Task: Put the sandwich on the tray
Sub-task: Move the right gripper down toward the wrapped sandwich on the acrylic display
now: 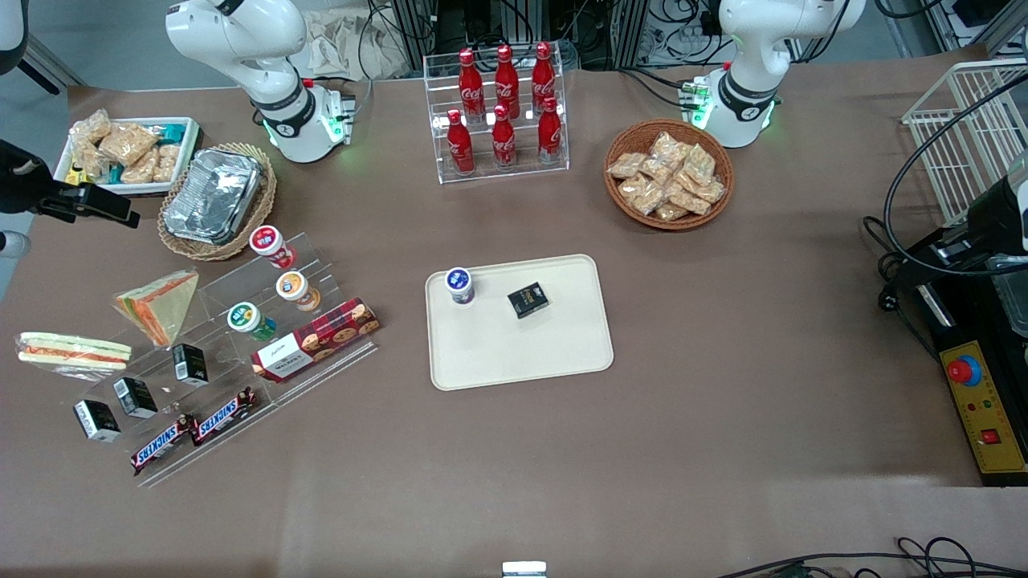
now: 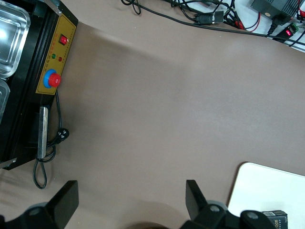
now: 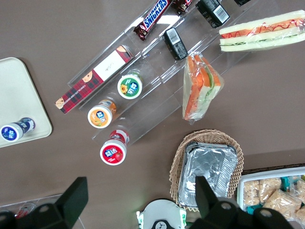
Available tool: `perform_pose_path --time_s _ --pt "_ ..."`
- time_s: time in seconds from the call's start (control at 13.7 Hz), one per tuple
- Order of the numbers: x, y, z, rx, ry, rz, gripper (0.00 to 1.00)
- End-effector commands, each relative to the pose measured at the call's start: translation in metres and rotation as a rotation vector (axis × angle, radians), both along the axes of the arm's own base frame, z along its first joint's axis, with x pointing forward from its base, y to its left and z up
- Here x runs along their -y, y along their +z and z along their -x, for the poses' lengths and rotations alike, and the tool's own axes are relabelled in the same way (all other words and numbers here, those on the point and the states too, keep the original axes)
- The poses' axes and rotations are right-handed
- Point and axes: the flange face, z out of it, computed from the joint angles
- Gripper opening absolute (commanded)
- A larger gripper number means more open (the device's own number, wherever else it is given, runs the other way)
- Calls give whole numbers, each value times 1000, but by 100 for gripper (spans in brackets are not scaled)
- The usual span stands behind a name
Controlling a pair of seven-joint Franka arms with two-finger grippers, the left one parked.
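The sandwich [image 1: 74, 352] is a clear-wrapped wedge of white bread with a thin red-orange stripe and a greenish layer running along its cut face. It lies on the top step of the clear acrylic display, close to the counter's edge at the working arm's end, sticking out past the step. In the right wrist view the sandwich [image 3: 263, 31] shows its long cut side, the red line wavy between pale slices, the wrap gathered loosely at one end.

The tool [image 1: 84, 204] hangs above the counter at the working arm's end, near the white bin of snack packets [image 1: 124, 152] and the foil tray in its wicker basket [image 1: 215, 197]. The sandwich lies nearer the front camera than the tool and well apart from it, untouched. From the wrist camera the tool [image 3: 138, 200] has its two dark fingers [image 3: 71, 198] spread wide with nothing between them.

Between the tool and the sandwich, on the acrylic steps, leans a yellowish triangular sandwich [image 1: 161, 303] with broad orange and green bands.

The tray [image 1: 522, 353], cream-beige with rounded corners and a low rim, sits near the middle of the counter, well apart from the sandwich. A small blue-lidded cup [image 1: 459, 284] and a small black box [image 1: 528, 299] stand on the tray in the half farther from the front camera.
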Motion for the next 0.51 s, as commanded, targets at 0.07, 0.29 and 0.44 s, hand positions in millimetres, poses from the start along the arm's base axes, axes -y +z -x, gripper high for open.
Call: perform_pose_path --time_s 0.07,0.29,0.44 --pt "-1 2 -3 7 -3 17 100" --pt "0 4 -4 11 -5 21 100" --pt "3 4 -4 13 -14 21 100"
